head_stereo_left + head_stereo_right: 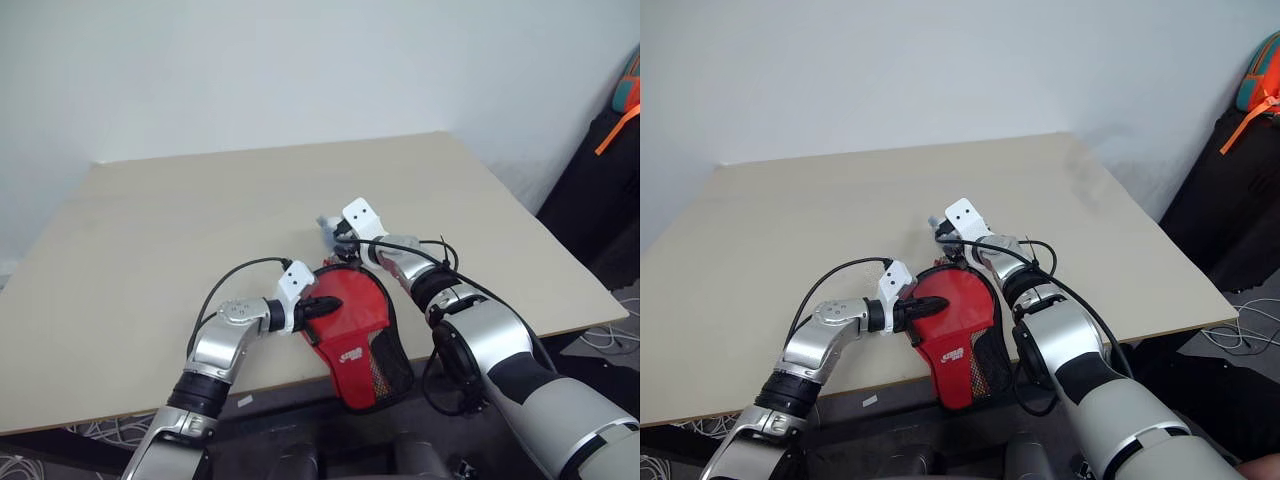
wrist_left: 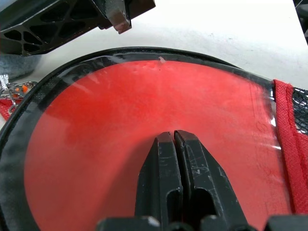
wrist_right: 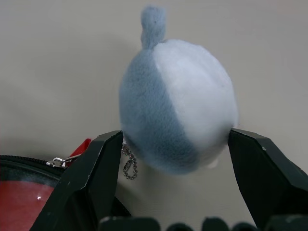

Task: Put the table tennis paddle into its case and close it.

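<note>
Left gripper (image 2: 174, 139): we find its two black fingers pressed together, holding nothing, tips resting on the case's red face.

Right gripper (image 3: 175, 144): we find its jaws spread wide around a plush charm (image 3: 179, 106), grey-blue and white, hung by a small chain at the case's top edge; we cannot tell whether it squeezes.

Case (image 1: 355, 325): red, black-edged, mesh panel, white logo, lying at the near edge of the surface (image 1: 200, 210), its narrow end overhanging.

Table tennis paddle: we cannot make it out apart from the case.
</note>
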`<action>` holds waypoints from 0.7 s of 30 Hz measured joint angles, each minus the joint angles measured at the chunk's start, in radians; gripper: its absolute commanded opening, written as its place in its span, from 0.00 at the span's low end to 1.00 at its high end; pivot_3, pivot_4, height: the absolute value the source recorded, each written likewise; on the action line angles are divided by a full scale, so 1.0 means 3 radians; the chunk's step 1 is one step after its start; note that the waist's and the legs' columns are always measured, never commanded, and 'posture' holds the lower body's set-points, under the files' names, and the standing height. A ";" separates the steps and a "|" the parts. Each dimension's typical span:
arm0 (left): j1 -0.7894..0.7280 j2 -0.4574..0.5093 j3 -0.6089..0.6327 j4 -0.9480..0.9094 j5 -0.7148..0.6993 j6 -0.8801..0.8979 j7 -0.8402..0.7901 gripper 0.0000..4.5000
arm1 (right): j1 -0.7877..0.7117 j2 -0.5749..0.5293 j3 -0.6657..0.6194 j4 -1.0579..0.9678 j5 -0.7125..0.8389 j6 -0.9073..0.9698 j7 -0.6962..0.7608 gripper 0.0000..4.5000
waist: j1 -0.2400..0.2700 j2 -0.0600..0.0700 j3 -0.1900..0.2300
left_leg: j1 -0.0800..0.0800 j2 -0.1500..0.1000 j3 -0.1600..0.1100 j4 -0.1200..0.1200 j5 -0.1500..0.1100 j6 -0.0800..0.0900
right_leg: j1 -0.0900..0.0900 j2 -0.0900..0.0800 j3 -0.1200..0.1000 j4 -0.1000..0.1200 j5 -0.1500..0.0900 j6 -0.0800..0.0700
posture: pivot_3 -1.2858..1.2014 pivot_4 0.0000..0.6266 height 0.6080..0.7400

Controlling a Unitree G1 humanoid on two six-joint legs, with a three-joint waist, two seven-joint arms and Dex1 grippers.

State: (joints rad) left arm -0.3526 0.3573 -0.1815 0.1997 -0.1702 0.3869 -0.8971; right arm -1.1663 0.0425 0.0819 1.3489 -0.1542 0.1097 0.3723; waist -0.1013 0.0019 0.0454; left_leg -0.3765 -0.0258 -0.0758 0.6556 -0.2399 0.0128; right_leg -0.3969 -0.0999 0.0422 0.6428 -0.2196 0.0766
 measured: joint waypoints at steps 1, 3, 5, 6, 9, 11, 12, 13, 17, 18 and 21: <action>0.0000 0.0000 0.0001 0.0000 0.0000 0.0000 0.0000 0.00 | 0.0000 0.0003 0.0000 0.0000 -0.0011 0.0000 0.0000 0.82 | 0.0000 0.0000 0.0000 | 0.0000 0.0000 0.0000 0.0000 0.0000 0.0000 | 0.0000 0.0000 0.0000 0.0000 0.0000 0.0000 | 0.52 0.00 0.68; 0.0000 0.0000 0.0001 0.0001 0.0000 0.0000 0.0000 0.00 | 0.0000 0.0006 -0.0001 0.0000 -0.0016 0.0000 0.0000 0.82 | 0.0000 0.0000 0.0000 | 0.0000 0.0000 0.0000 0.0000 0.0000 0.0000 | 0.0000 0.0000 0.0000 0.0000 0.0000 0.0000 | 0.52 0.00 0.68; 0.0000 0.0000 0.0001 0.0002 0.0000 0.0000 0.0000 0.00 | 0.0000 0.0010 -0.0002 0.0000 -0.0018 -0.0001 -0.0001 0.82 | 0.0000 0.0000 0.0000 | 0.0000 0.0000 0.0000 0.0000 0.0000 0.0000 | 0.0000 0.0000 0.0000 0.0000 0.0000 0.0000 | 0.52 0.00 0.68; 0.0000 0.0000 0.0001 0.0002 0.0000 0.0000 0.0000 0.00 | 0.0000 0.0013 -0.0002 0.0000 -0.0019 -0.0001 -0.0002 0.73 | 0.0000 0.0000 0.0000 | 0.0001 0.0000 0.0000 0.0000 0.0000 0.0000 | 0.0000 0.0000 0.0000 0.0000 0.0000 0.0000 | 0.52 0.00 0.68; 0.0000 0.0000 0.0002 0.0002 -0.0001 0.0002 0.0000 0.00 | 0.0000 0.0021 -0.0003 0.0000 -0.0020 -0.0013 -0.0020 0.54 | 0.0000 0.0000 0.0000 | 0.0001 0.0000 0.0000 0.0000 0.0000 0.0000 | 0.0000 0.0000 0.0000 0.0000 0.0000 0.0000 | 0.52 0.00 0.68; 0.0000 0.0001 0.0002 0.0002 -0.0002 0.0003 0.0001 0.00 | 0.0000 0.0028 -0.0004 0.0000 -0.0020 -0.0015 -0.0034 0.38 | 0.0000 0.0000 0.0000 | 0.0001 0.0000 0.0000 0.0000 0.0000 0.0000 | 0.0000 0.0000 0.0000 0.0000 0.0000 0.0000 | 0.52 0.00 0.68; 0.0000 0.0001 0.0002 0.0002 -0.0002 0.0004 0.0000 0.00 | 0.0000 0.0035 -0.0004 0.0000 -0.0020 -0.0016 -0.0040 0.30 | 0.0000 0.0000 0.0000 | 0.0001 0.0000 0.0000 0.0000 0.0000 0.0000 | 0.0000 0.0000 0.0000 0.0000 0.0000 0.0000 | 0.52 0.00 0.68; 0.0000 0.0001 0.0002 0.0001 -0.0002 0.0005 0.0001 0.00 | 0.0000 0.0040 -0.0004 0.0000 -0.0021 -0.0016 -0.0048 0.24 | 0.0000 0.0000 0.0000 | 0.0001 0.0000 0.0000 0.0000 0.0000 0.0000 | 0.0000 0.0000 0.0000 0.0000 0.0000 0.0000 | 0.52 0.00 0.68; -0.0003 0.0001 0.0002 0.0002 -0.0005 0.0014 0.0001 0.00 | 0.0000 0.0049 -0.0005 0.0000 -0.0022 -0.0016 -0.0072 0.01 | 0.0000 0.0000 0.0000 | 0.0001 0.0000 0.0000 0.0000 0.0000 0.0000 | 0.0001 0.0000 0.0000 0.0000 0.0000 0.0000 | 0.52 0.00 0.68; -0.0004 0.0001 0.0002 0.0002 -0.0005 0.0015 0.0001 0.00 | 0.0000 0.0049 -0.0005 0.0000 -0.0022 -0.0016 -0.0074 0.01 | 0.0000 0.0000 0.0000 | 0.0001 0.0000 0.0000 0.0000 0.0000 0.0000 | 0.0001 0.0000 0.0000 0.0000 0.0000 0.0000 | 0.52 0.00 0.68; -0.0004 0.0001 0.0002 0.0002 -0.0006 0.0017 0.0001 0.00 | 0.0001 0.0049 -0.0005 0.0000 -0.0022 -0.0016 -0.0086 0.01 | 0.0000 0.0000 0.0000 | 0.0001 0.0000 -0.0001 0.0000 0.0000 0.0000 | 0.0001 0.0000 0.0000 0.0000 0.0000 0.0000 | 0.52 0.00 0.68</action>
State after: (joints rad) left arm -0.3538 0.3575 -0.1809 0.2002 -0.1721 0.3920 -0.8970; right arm -1.1661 0.0571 0.0802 1.3489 -0.1610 0.1049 0.3466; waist -0.1014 0.0020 0.0454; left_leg -0.3762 -0.0258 -0.0760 0.6556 -0.2399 0.0127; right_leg -0.3966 -0.0999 0.0421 0.6428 -0.2196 0.0766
